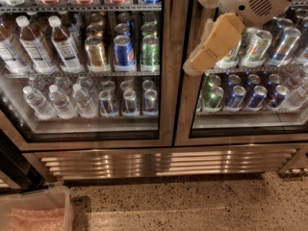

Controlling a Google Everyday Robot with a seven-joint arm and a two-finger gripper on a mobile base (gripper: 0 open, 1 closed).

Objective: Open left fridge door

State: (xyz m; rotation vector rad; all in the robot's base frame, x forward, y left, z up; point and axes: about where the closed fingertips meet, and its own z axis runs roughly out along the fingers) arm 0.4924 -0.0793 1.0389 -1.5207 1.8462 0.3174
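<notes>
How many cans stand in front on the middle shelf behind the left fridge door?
3: gold can left, blue can middle, green can right; others stand behind. The gripper hangs over the right door's frame.

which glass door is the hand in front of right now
The right door, over its left frame edge; the hand does not cover the left fridge door, the one with bottles.
</notes>
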